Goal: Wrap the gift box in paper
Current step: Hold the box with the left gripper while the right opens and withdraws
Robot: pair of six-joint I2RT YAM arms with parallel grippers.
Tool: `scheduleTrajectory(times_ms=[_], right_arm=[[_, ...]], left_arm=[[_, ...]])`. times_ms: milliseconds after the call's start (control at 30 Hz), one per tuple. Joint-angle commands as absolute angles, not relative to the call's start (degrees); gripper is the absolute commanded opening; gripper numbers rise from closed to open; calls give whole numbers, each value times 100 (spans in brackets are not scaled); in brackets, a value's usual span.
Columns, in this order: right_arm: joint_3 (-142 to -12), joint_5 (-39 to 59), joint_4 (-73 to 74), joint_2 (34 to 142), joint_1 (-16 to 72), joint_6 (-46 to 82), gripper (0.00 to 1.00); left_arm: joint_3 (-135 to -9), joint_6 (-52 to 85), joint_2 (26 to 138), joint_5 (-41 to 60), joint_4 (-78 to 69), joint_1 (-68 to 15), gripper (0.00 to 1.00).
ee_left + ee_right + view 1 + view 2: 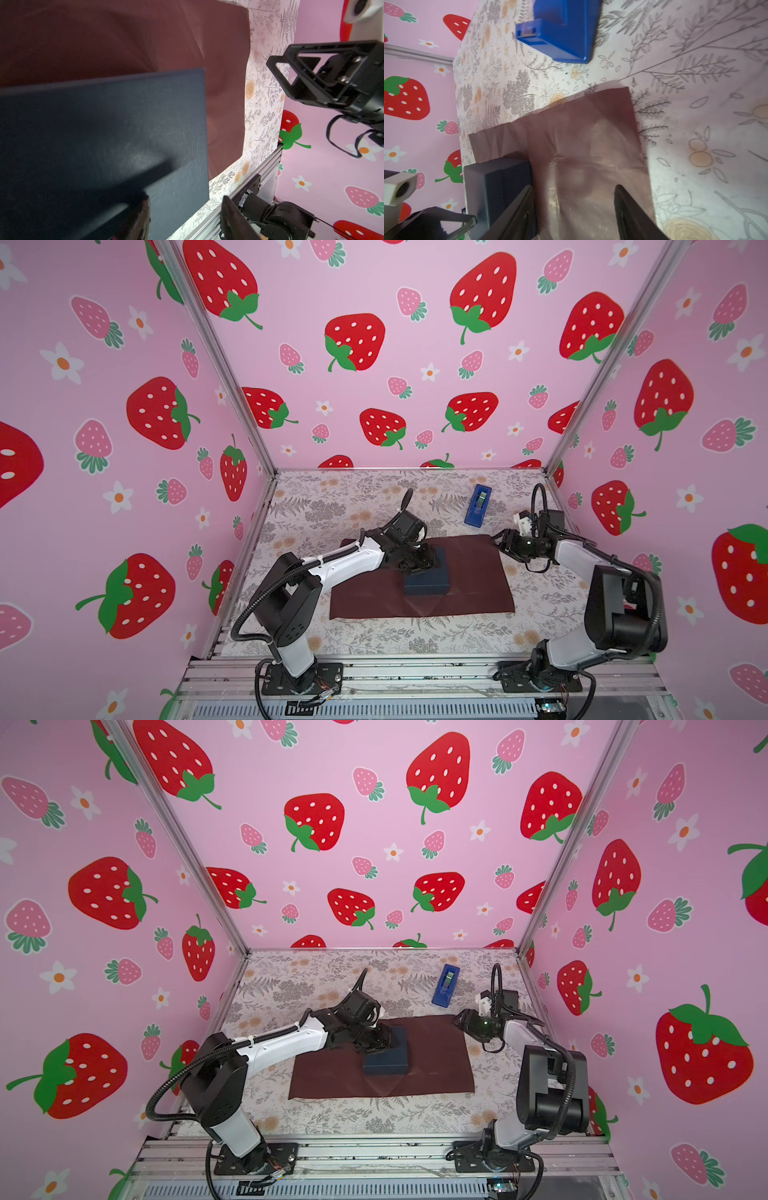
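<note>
Sitting mid-paper, the box lay under the left pincer, whose jaws stood apart astride the box's edge, likely to steady or nudge it. The right pincer hung open and empty, with a paper corner beneath it, seemingly poised to lift a flap.

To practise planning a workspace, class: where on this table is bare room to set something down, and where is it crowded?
Free: the strip of table between the paper and the metal rail in front; also the far-left stretch behind the left gripper. Crowded: around the gift box at the left gripper, and the gap between tape dispenser and right gripper.
</note>
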State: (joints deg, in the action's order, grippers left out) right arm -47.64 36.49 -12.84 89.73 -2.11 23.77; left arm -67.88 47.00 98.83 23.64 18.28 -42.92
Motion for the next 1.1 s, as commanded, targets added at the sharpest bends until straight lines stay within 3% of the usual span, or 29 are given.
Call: scheduleTrajectory(times_ms=[0, 367, 533, 1067], right_arm=[[-4959, 3534, -1120, 9222, -237, 2153, 63], [-5303, 2960, -1058, 9898, -240, 1919, 66], [-4858, 3948, -622, 9967, -237, 2118, 65], [-3360, 4328, -565, 8570, -236, 2568, 67]], left_arm=[[-6883, 4772, 9940, 2338, 1916, -4272, 56], [-6794, 4781, 10072, 2320, 1917, -4273, 56], [-6772, 4788, 10098, 2316, 1883, -4271, 56], [-6670, 4838, 10064, 2311, 1811, -4279, 57]])
